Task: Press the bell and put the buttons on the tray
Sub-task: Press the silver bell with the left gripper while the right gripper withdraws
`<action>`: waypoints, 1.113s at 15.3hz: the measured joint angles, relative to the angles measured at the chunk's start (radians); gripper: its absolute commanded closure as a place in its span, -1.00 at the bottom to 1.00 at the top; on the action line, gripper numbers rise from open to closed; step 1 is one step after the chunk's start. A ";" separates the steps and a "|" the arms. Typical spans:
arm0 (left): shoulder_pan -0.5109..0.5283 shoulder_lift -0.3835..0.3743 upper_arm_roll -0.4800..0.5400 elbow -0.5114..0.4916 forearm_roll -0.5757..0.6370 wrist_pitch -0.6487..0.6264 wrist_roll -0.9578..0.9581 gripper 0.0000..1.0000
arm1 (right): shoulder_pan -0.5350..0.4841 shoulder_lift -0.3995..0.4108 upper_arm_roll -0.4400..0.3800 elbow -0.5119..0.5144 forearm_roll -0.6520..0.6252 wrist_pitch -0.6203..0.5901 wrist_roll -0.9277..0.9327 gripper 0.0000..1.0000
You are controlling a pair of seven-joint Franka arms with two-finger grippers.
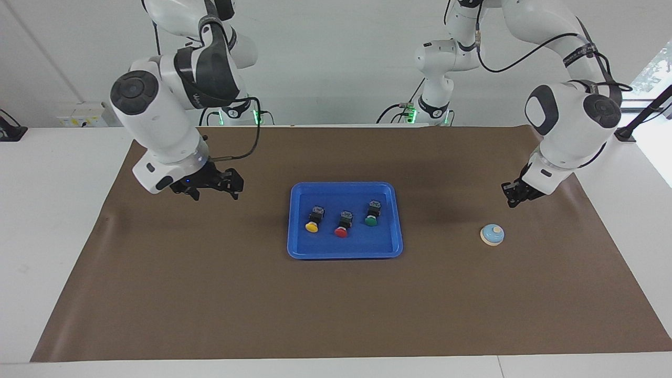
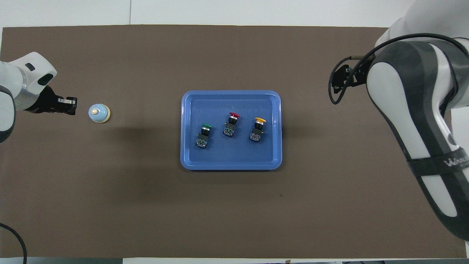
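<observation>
From across the bench [image 1: 63,157], the blue tray [image 1: 345,253] sits in the middle of the brown mat [image 1: 210,294]. All three buttons lie inside it in a row, apart from one another: the yellow button [image 1: 313,220] toward the right arm's end, the red button [image 1: 343,224] in the middle, the green button [image 1: 372,214] toward the left arm's end and a little nearer to the robots. The bell [image 1: 492,234] stands alone on the mat, well apart from the tray, toward the left arm's end. The left hand [image 1: 512,200] hangs well above the mat just beside the bell, toward the left arm's end from it, not touching it; it is clenched, with nothing between its fingertips. The right hand [image 1: 214,191] hovers over bare mat between the tray and the right arm's end of the bench, released, its fingers spread and holding nothing.

Looking down from above the robots, the tray [image 2: 231,165] again holds the green button [image 2: 204,135], the red button [image 2: 231,124] and the yellow button [image 2: 257,129], the red one farthest from the robots. The bell [image 2: 99,113] sits close to the left hand [image 2: 69,105], whose tip points at it with a small gap showing. The right hand [image 2: 339,79] is mostly hidden by its own arm, over the mat off the tray's end.
</observation>
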State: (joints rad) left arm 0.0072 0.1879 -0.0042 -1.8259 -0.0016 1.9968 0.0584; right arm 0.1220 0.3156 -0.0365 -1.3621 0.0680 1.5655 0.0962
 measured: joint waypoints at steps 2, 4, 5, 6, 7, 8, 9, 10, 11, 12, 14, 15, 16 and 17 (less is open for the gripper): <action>0.000 0.008 0.001 -0.029 0.000 0.049 0.000 1.00 | -0.055 -0.044 0.000 -0.013 -0.008 -0.027 -0.062 -1.00; 0.001 0.007 0.001 -0.051 0.000 0.079 0.000 1.00 | -0.093 -0.118 0.000 -0.048 -0.018 -0.062 -0.084 -1.00; 0.001 0.007 0.001 -0.064 0.000 0.099 0.000 1.00 | -0.105 -0.164 0.000 -0.075 -0.020 -0.079 -0.086 -1.00; 0.000 0.008 0.000 -0.077 0.000 0.119 0.000 1.00 | -0.116 -0.213 0.000 -0.103 -0.021 -0.094 -0.086 -1.00; 0.000 0.011 0.000 -0.089 0.000 0.137 0.000 1.00 | -0.125 -0.259 0.001 -0.130 -0.022 -0.113 -0.086 -1.00; 0.000 0.016 -0.001 -0.098 0.000 0.153 -0.001 1.00 | -0.133 -0.299 0.002 -0.151 -0.022 -0.134 -0.086 -1.00; 0.000 0.022 -0.001 -0.102 0.000 0.167 -0.001 1.00 | -0.137 -0.326 0.002 -0.165 -0.023 -0.152 -0.086 -1.00; 0.000 0.030 -0.001 -0.103 0.000 0.178 -0.001 1.00 | -0.141 -0.347 0.003 -0.178 -0.023 -0.162 -0.086 -1.00; 0.000 0.037 -0.001 -0.104 0.000 0.192 -0.001 1.00 | -0.144 -0.358 0.003 -0.186 -0.023 -0.163 -0.086 -1.00; 0.000 0.044 -0.001 -0.104 0.000 0.206 -0.001 1.00 | -0.147 -0.362 0.003 -0.191 -0.025 -0.163 -0.086 -1.00; 0.000 0.059 -0.001 -0.104 0.000 0.231 -0.003 1.00 | -0.150 -0.361 0.005 -0.195 -0.046 -0.163 -0.086 -1.00; 0.000 0.065 -0.001 -0.104 0.000 0.243 -0.003 1.00 | -0.150 -0.360 0.006 -0.197 -0.059 -0.163 -0.086 -1.00; 0.000 0.069 -0.001 -0.104 0.000 0.250 -0.003 1.00 | -0.150 -0.360 0.008 -0.197 -0.063 -0.163 -0.086 -1.00; 0.000 0.071 -0.001 -0.104 0.000 0.252 -0.003 1.00 | -0.150 -0.360 0.010 -0.197 -0.068 -0.162 -0.086 -1.00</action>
State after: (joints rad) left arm 0.0069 0.2585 -0.0053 -1.9302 -0.0016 2.2486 0.0556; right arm -0.0277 -0.0449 -0.0266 -1.5588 0.0004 1.4037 0.0105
